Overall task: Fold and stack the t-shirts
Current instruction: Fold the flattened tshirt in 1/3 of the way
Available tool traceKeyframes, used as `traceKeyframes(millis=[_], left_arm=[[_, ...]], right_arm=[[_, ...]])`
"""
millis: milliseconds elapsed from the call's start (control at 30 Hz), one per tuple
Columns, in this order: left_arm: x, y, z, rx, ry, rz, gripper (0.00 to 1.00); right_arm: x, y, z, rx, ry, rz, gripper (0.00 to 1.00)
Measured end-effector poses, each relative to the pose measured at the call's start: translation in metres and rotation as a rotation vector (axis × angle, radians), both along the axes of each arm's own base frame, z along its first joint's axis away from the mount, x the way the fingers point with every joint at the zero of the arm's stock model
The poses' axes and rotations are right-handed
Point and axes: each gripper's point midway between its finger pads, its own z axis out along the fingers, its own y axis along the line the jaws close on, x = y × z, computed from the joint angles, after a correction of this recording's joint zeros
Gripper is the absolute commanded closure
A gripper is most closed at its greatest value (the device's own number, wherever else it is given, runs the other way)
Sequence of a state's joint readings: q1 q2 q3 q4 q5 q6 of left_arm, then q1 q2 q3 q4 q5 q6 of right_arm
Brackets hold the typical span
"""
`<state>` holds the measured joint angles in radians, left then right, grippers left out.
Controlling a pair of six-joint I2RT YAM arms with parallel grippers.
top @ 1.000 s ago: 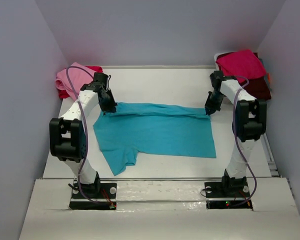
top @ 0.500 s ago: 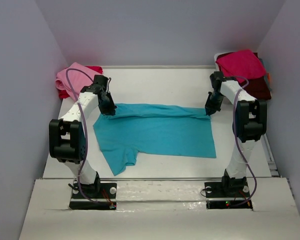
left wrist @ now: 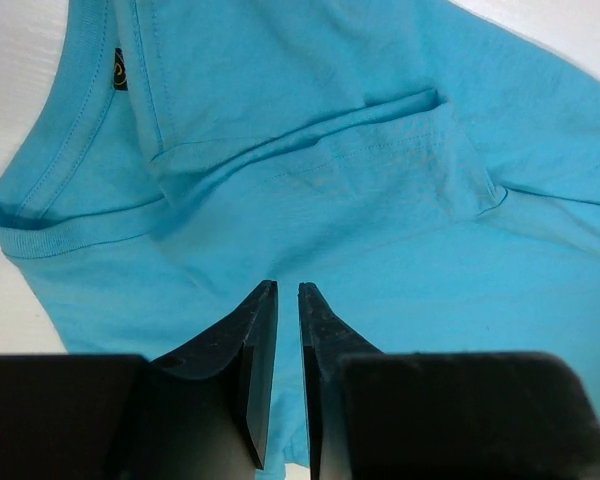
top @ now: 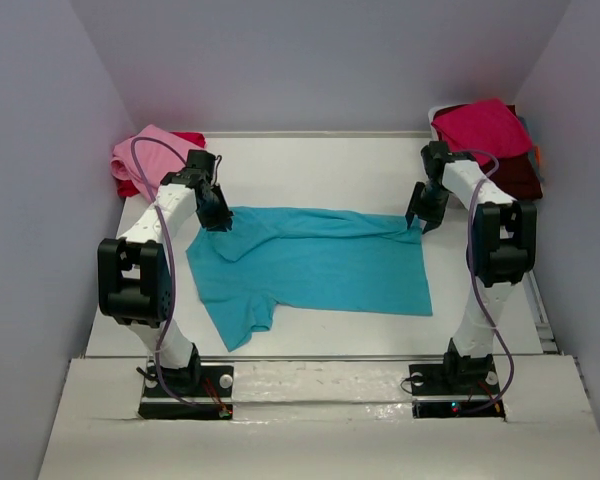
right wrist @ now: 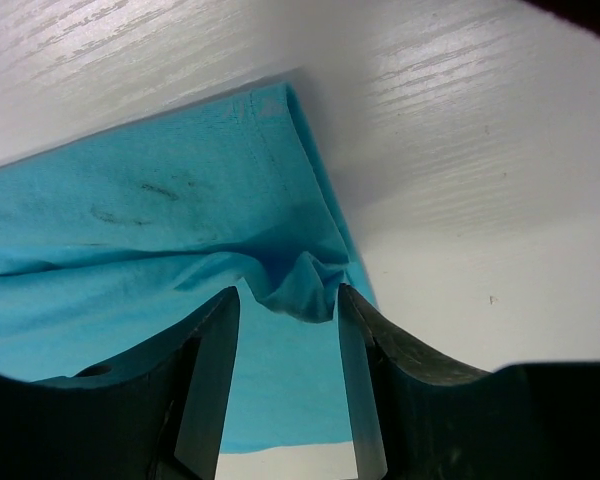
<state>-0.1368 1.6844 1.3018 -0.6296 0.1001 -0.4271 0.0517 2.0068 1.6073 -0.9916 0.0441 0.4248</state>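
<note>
the turquoise t-shirt [top: 310, 265] lies spread on the table [top: 320, 165], limp and light, best pinched at hems or corners. at its far edge the left gripper [left wrist: 287, 288] stands barely parted, seemingly gripping nothing; the right gripper [right wrist: 287, 292] gapes around a loose ruck.

turq tee [top: 320, 265] flat ctr, far edge rumpled | pink tee [top: 145, 150] back-L | crimson tee [top: 485, 128] back-R

red t-shirt [top: 188, 138]: mostly hidden under pink t-shirt [top: 153, 153].
dark maroon t-shirt [top: 521, 181]: largely covered by crimson t-shirt [top: 483, 128].
collar label [left wrist: 120, 70]: print too small to read.
</note>
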Motion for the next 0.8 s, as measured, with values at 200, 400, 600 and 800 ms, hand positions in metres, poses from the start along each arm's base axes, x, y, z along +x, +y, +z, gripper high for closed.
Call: traceKeyframes(millis=[200, 400, 600, 800], left_arm=[[-0.001, 0.0, 0.0, 0.001, 0.004, 0.0, 0.74], [-0.001, 0.0, 0.0, -0.002, 0.004, -0.004, 0.74], [-0.002, -0.004, 0.0, -0.019, 0.005, -0.021, 0.76], [0.0, -0.005, 0.003, -0.018, -0.001, -0.036, 0.77]], right_arm=[[-0.001, 0.0, 0.0, -0.001, 0.003, 0.0, 0.5], [-0.001, -0.001, 0.0, -0.004, 0.002, -0.001, 0.51], [0.003, -0.006, 0.002, -0.033, -0.008, -0.007, 0.57], [0.017, -0.005, 0.012, -0.031, -0.046, -0.011, 0.79]])
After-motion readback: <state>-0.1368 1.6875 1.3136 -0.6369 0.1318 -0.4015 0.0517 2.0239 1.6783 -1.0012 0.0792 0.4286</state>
